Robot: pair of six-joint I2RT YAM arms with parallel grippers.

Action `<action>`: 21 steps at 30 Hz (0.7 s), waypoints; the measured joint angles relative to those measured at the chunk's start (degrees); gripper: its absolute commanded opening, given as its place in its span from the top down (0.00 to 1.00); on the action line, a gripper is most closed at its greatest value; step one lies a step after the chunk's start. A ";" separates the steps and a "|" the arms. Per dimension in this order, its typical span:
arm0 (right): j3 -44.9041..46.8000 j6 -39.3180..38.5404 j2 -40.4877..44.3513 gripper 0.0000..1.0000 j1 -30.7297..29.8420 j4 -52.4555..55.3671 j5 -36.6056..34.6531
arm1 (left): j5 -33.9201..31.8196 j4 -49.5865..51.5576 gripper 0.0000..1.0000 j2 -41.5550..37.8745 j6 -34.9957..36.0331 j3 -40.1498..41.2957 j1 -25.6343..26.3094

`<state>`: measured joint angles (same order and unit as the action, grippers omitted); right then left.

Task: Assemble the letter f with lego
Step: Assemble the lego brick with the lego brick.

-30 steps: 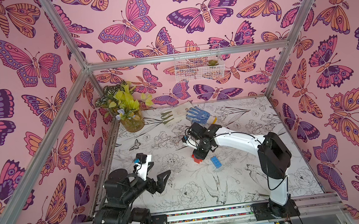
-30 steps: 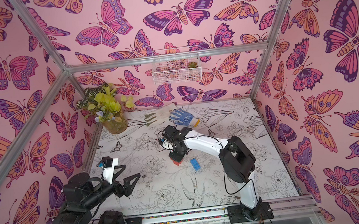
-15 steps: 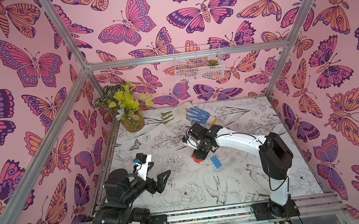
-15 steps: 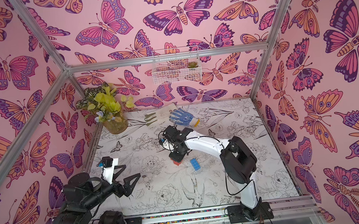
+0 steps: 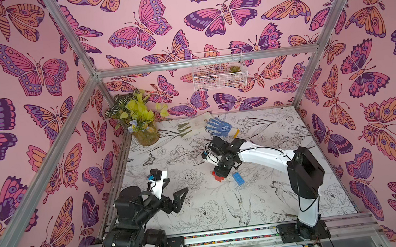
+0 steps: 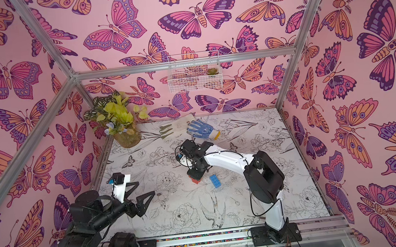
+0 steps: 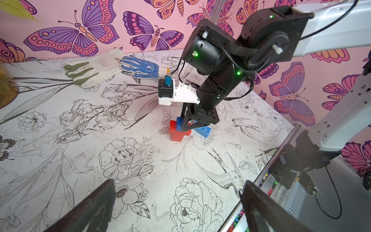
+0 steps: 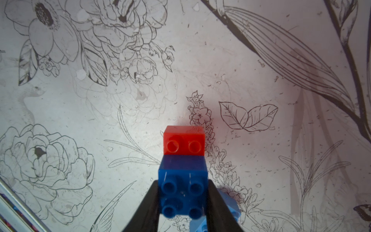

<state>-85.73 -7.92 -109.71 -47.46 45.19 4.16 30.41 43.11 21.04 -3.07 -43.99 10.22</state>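
Two red lego bricks stand joined on the table's middle, showing red in both top views. A short blue brick sits on top of them, over a red brick. My right gripper comes down from above, shut on this short blue brick, with a finger pressed to each side. A long blue brick lies flat just to the right of the stack. My left gripper hovers open and empty at the front left.
A white glove and a blue dotted glove lie at the back. A potted plant fills the back left corner. A wire basket hangs on the back wall. A metal rail runs along the front edge.
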 measured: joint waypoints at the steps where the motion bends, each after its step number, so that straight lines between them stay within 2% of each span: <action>1: 0.02 -0.04 0.00 0.58 -0.07 0.57 0.00 | 0.00 0.00 0.01 0.00 0.00 0.00 -0.02; 14: 0.07 -2.47 0.00 0.42 -0.22 3.72 0.61 | 0.00 0.00 0.01 -0.09 0.00 0.00 0.00; 21: -0.85 -2.60 1.31 0.41 -0.22 3.98 -0.09 | 0.00 0.00 0.01 -0.09 0.00 0.00 0.00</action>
<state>-86.59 -10.52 -108.40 -47.68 49.17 4.08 30.41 43.11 20.95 -3.07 -43.99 10.22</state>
